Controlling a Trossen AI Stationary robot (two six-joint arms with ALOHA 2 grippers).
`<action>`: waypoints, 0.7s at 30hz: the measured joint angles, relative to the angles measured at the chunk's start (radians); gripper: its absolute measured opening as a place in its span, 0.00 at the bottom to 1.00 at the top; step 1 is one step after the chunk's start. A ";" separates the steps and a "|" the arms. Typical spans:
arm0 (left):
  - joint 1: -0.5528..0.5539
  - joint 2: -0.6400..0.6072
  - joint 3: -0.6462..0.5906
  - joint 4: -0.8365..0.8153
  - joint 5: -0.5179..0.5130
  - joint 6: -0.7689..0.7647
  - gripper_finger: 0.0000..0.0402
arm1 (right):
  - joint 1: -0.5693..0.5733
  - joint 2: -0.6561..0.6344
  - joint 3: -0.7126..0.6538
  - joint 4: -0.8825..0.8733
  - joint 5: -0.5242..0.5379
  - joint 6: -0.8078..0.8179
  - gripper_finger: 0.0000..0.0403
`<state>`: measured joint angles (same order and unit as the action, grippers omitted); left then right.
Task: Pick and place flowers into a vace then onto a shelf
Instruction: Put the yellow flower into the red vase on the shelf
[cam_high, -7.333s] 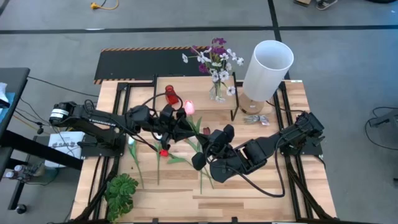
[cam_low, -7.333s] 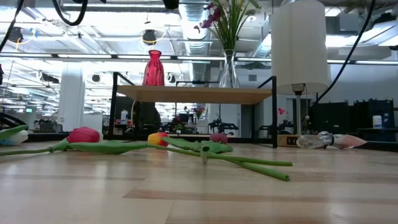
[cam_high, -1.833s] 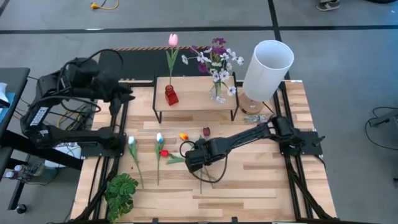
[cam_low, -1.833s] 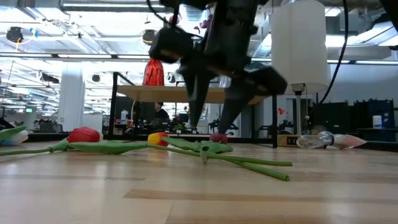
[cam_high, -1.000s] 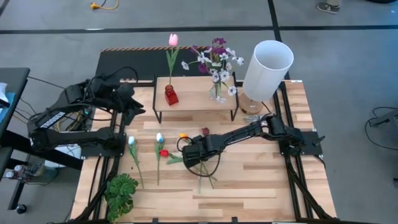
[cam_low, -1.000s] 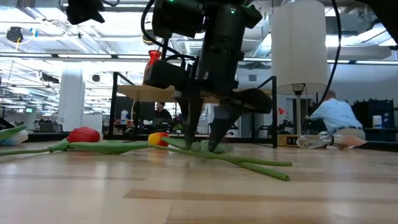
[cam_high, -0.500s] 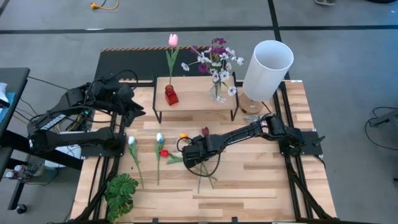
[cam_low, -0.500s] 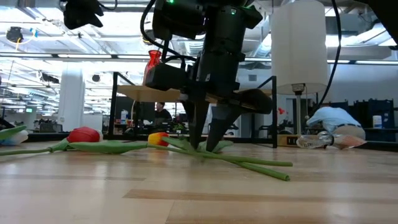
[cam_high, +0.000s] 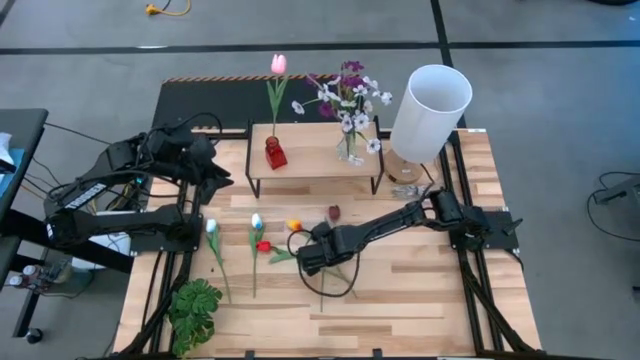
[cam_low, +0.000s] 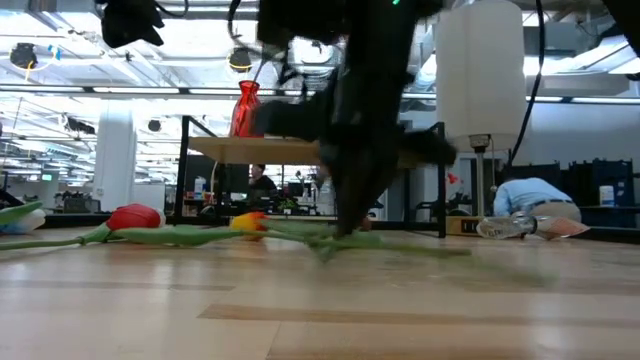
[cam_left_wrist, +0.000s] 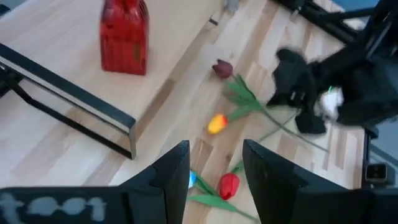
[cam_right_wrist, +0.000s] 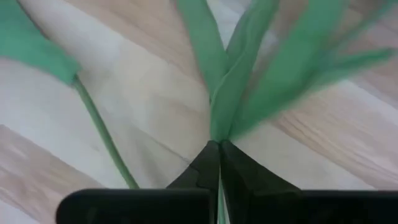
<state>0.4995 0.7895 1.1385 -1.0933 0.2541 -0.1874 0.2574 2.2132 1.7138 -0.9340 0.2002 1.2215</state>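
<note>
High view: right end effector (cam_high: 312, 262) now pinches orange-yellow tulip's stem (cam_high: 326, 270).

Both arms matte black, boxy jointed segments, black cables looping alongside links. Left arm (cam_high: 110, 185): white lettering along one link, cable loop near shoulder end. Right arm (cam_high: 400, 218): slim dark links, small green light and pale patch near wrist. Left gripper (cam_left_wrist: 214, 177): two broad black flat-faced fingers, blurred white lettering on housing. Right gripper (cam_right_wrist: 219, 163): two tapered black fingers with smooth faces.
</note>
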 joint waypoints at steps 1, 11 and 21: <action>0.000 0.000 -0.002 -0.003 0.010 0.005 0.34 | 0.006 -0.015 0.004 -0.034 0.016 0.000 0.01; -0.026 -0.050 -0.190 0.253 0.149 -0.032 0.34 | 0.088 -0.217 0.031 -0.090 0.258 -0.027 0.00; -0.110 -0.121 -0.404 0.770 0.213 -0.199 0.34 | 0.148 -0.359 0.030 0.008 0.614 -0.141 0.00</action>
<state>0.3893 0.6689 0.7345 -0.3235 0.4671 -0.3868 0.4051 1.8539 1.7437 -0.9261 0.8143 1.0803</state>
